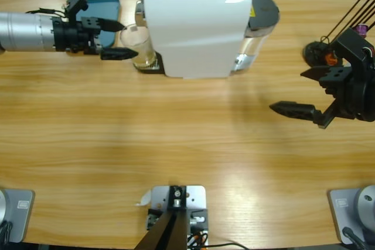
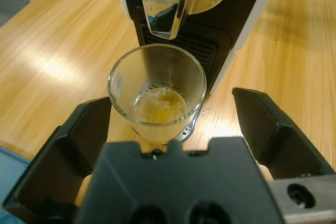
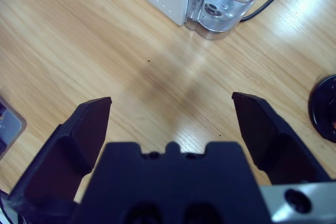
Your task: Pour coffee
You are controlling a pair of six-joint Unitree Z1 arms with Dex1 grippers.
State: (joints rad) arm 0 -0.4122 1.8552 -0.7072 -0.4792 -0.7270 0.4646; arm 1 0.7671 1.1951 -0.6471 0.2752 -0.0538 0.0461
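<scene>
The coffee [image 2: 159, 106] is a shallow, translucent amber layer with a few small bubbles, covering only the bottom of a clear glass [image 2: 156, 85]. The glass stands upright on the drip tray of the white coffee machine [image 1: 196, 24], directly below the chrome spout [image 2: 165, 3]. The left hand [image 1: 120, 40] is open, one jaw on each side of the glass, neither jaw touching it. The right hand [image 1: 304, 92] is open and holds nothing, over bare tabletop [image 1: 176, 133], well apart from the glass.
</scene>
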